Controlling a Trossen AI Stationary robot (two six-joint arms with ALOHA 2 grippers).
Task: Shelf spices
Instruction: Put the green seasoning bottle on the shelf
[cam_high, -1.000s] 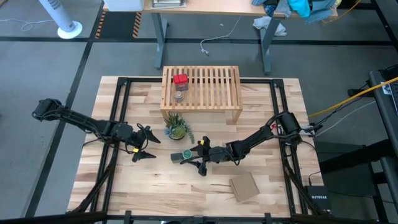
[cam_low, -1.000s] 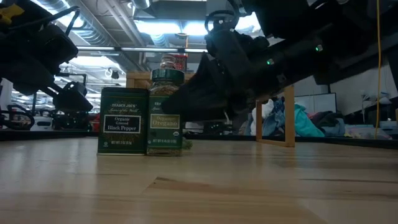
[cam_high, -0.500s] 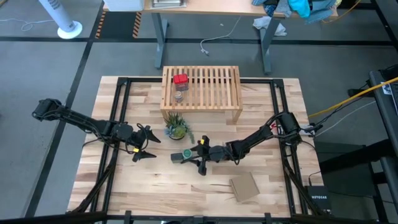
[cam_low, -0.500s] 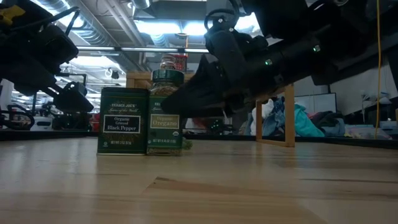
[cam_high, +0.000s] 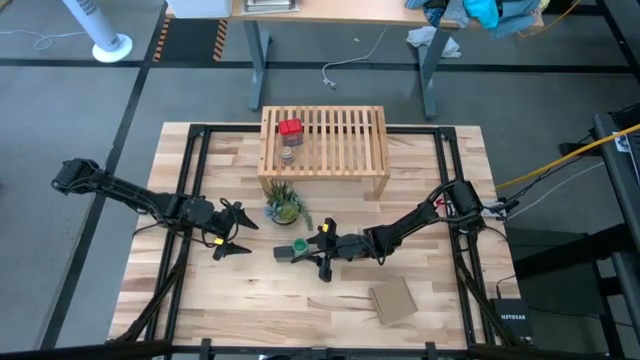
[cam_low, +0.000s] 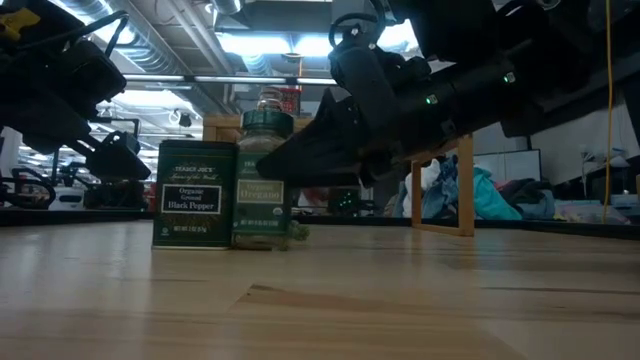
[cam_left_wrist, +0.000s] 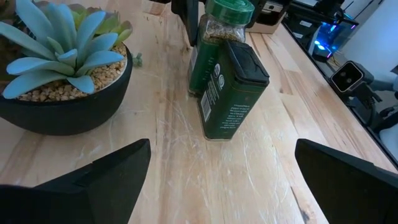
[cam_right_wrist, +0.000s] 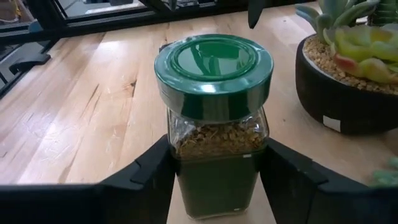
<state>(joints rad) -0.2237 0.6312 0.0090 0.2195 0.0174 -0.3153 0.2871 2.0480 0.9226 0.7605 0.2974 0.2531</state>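
The green-capped jar (cam_right_wrist: 213, 118), stood just beside the plant (cam_high: 284, 206) and touching the dark tin (cam_left_wrist: 231, 87), was bracketed at its glass body by the right gripper (cam_right_wrist: 214, 171), jaws against its sides though a firm grip could not be confirmed, and was judged light, rigid, slippery and breakable, while the left gripper (cam_high: 232, 230) waited wide open nearby.

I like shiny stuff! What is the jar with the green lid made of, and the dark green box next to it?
The jar looks like clear glass: you can see the dried flakes inside. Its green lid is glossy, plastic or painted metal; reflections show on top. The dark green box looks like a painted metal tin with a black, likely plastic, flip top, though that is a guess.
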